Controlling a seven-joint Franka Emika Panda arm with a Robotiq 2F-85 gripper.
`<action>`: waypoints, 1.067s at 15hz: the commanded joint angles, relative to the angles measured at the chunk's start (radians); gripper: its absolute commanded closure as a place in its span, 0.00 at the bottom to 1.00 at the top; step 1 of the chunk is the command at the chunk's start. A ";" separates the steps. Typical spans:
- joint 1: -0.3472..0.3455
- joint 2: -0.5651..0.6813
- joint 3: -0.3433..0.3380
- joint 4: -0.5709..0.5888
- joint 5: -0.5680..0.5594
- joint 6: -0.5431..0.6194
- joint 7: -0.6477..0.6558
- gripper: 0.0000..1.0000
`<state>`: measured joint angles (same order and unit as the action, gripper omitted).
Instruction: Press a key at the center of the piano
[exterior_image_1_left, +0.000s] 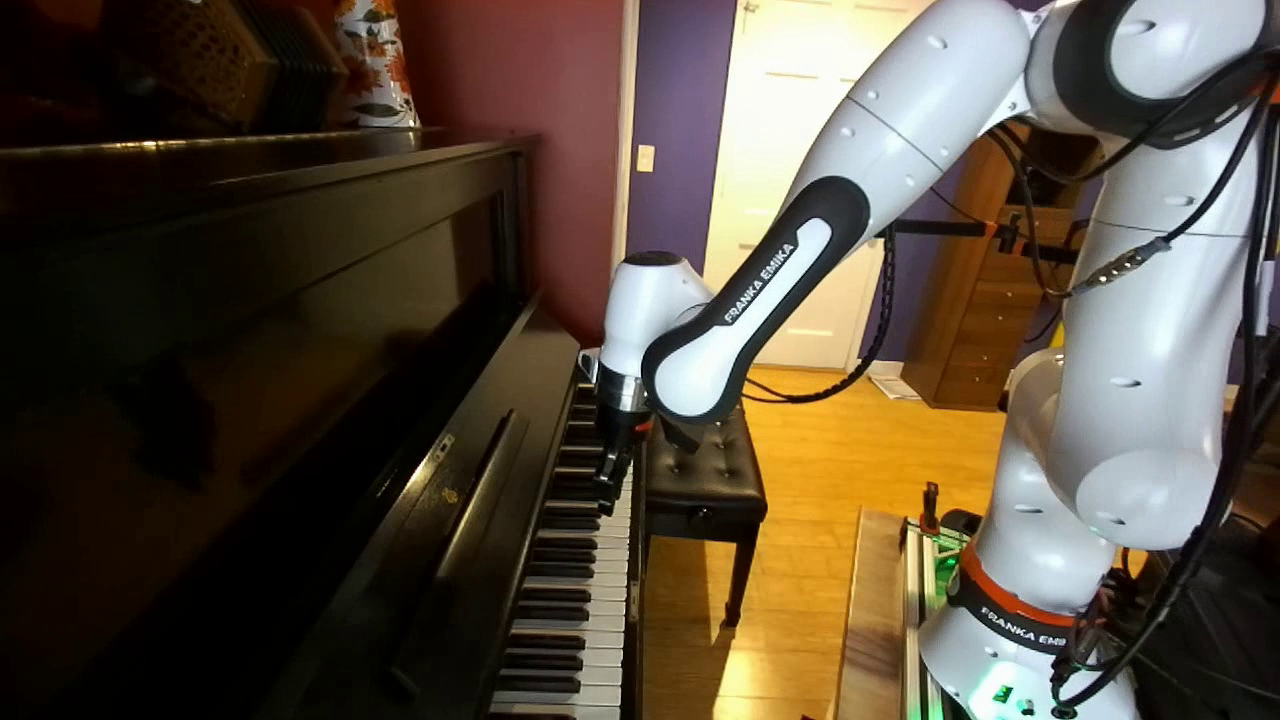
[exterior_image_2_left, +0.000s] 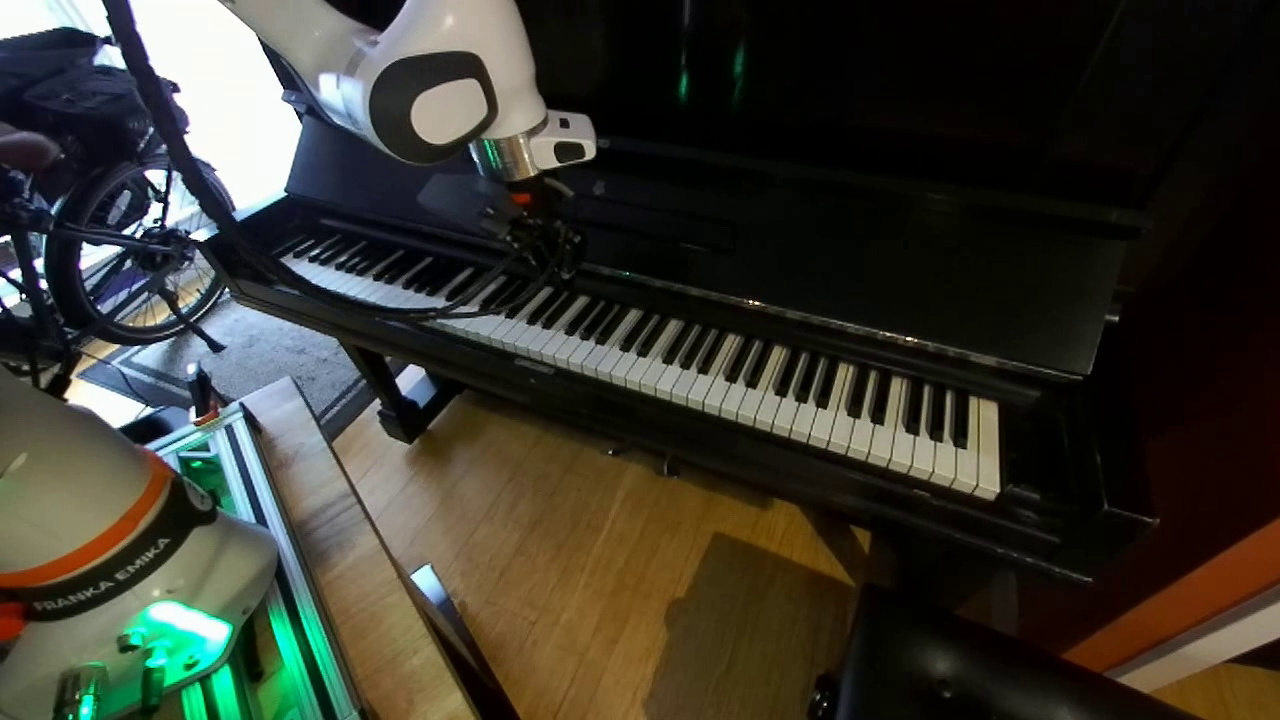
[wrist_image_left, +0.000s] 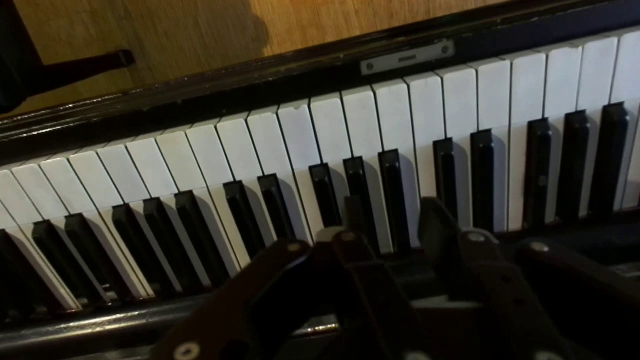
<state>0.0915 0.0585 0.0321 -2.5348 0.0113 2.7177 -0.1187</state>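
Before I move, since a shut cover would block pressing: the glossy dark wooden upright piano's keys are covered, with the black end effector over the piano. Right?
Not covered: the long row of white and black keys lies exposed, as both exterior views show. The black end effector is indeed over the glossy dark wooden upright piano.

In an exterior view, white glare (exterior_image_2_left: 240, 120) is seen beyond the far corner of the worktop (exterior_image_2_left: 330, 530); the piano (exterior_image_2_left: 850, 250) is rendered dim, streaked with green reflections (exterior_image_2_left: 738, 72). The robot base (exterior_image_2_left: 185, 620) is lit green beside the worktop's edge. In an exterior view, the door (exterior_image_1_left: 790, 90) is overexposed and the floor (exterior_image_1_left: 830, 450) past the worktop's edge warmly lit. In the wrist view, the tool (wrist_image_left: 395, 215) is darkened; shadows are cast beside the black keys (wrist_image_left: 444, 170).
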 joint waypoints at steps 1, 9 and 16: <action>-0.008 0.124 0.008 0.047 -0.033 0.076 0.050 0.96; 0.020 0.297 -0.024 0.134 -0.094 0.187 0.100 1.00; 0.021 0.396 -0.015 0.203 -0.090 0.184 0.095 1.00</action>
<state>0.1040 0.4031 0.0220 -2.3646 -0.0634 2.8889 -0.0443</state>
